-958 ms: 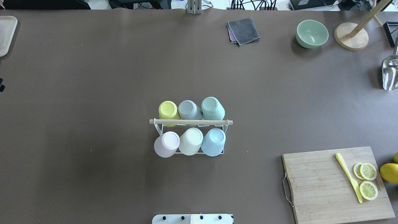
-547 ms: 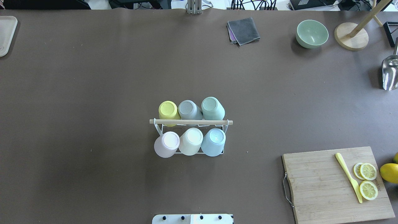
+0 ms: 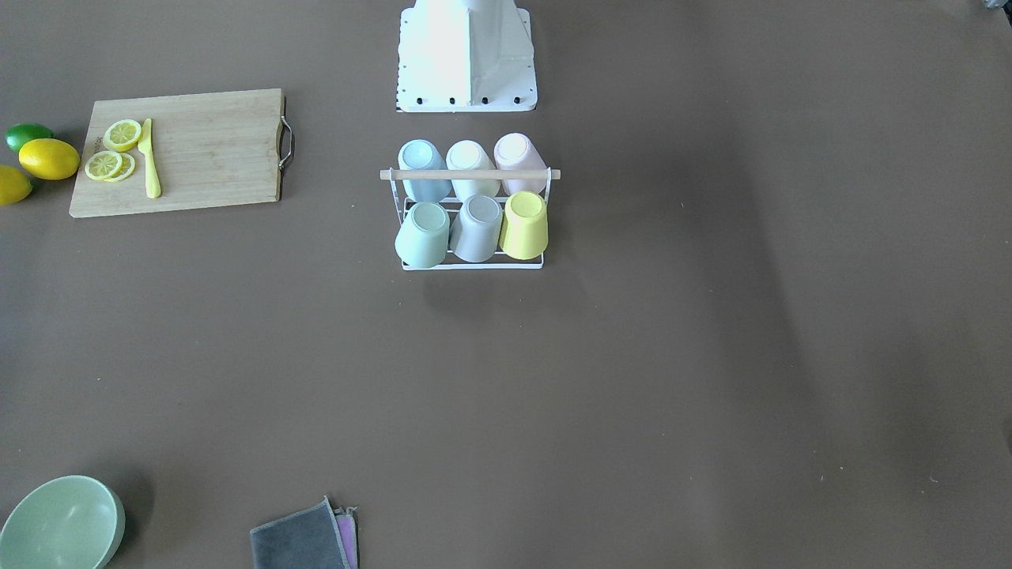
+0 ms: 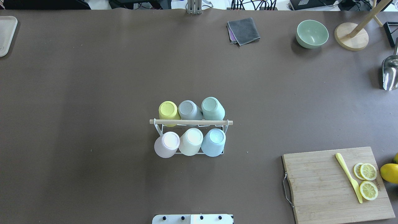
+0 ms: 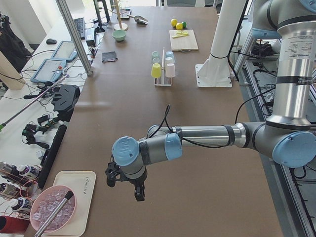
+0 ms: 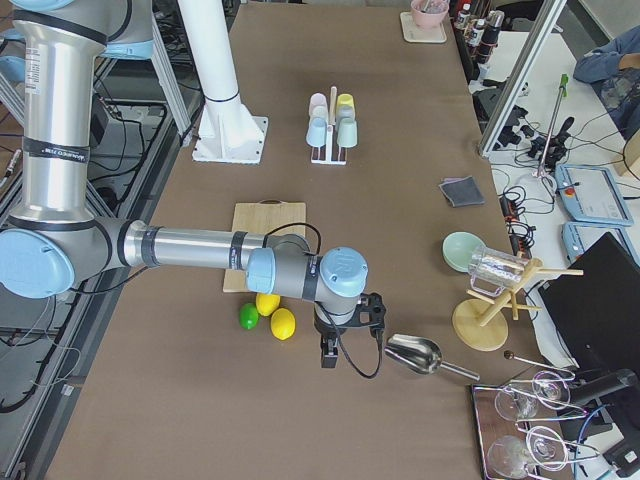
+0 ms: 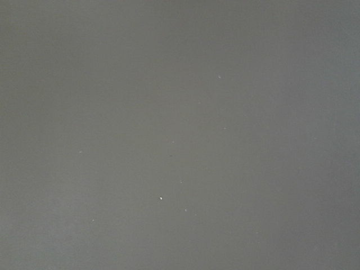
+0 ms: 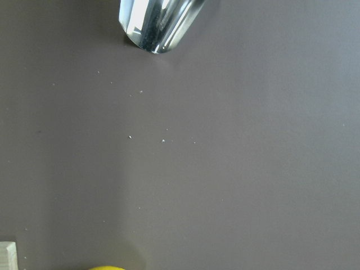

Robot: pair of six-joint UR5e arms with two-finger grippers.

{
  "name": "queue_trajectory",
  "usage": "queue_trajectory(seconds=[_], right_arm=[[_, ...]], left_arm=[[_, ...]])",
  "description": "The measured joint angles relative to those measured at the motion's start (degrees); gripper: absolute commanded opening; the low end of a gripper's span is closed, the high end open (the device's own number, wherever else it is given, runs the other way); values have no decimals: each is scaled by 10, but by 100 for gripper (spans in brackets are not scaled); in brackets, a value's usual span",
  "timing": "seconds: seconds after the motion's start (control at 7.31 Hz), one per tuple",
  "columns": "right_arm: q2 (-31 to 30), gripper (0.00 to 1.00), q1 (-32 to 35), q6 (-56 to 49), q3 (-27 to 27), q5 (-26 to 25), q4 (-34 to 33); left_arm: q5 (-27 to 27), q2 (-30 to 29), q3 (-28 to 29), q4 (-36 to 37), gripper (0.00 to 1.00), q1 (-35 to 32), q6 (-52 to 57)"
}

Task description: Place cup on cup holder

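The white wire cup holder (image 4: 191, 122) with its wooden rod stands at the table's middle, also in the front view (image 3: 470, 174). Several cups sit upside down on its pegs: yellow (image 4: 168, 110), grey (image 4: 187, 109) and green (image 4: 212, 107) in the far row, pink (image 4: 168, 143), cream (image 4: 191, 141) and blue (image 4: 214, 141) in the near row. My left gripper (image 5: 124, 190) hangs over bare table far to the left. My right gripper (image 6: 350, 345) hangs far to the right near the lemons. Both are wide open. Neither holds a cup.
A wooden cutting board (image 4: 314, 186) with lemon slices (image 4: 368, 180) and a yellow knife (image 4: 348, 177) lies front right. A green bowl (image 4: 312, 33), a grey cloth (image 4: 243, 30), a wooden stand (image 4: 351, 35) and a metal scoop (image 4: 390, 73) are at the back right. A tray (image 4: 6, 34) lies back left.
A dark piece of the left arm at the overhead view's left edge has moved out of view. The cups and holder have not moved.
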Motion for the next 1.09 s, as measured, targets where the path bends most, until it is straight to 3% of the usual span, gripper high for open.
queue_trajectory(seconds=[0.41, 1.09], right_arm=[[0, 100, 17, 2, 7, 0, 2], [0, 100, 22, 4, 8, -6, 2]], left_arm=[[-3, 62, -58, -6, 98, -19, -2], [2, 41, -63, -13, 98, 33, -105]])
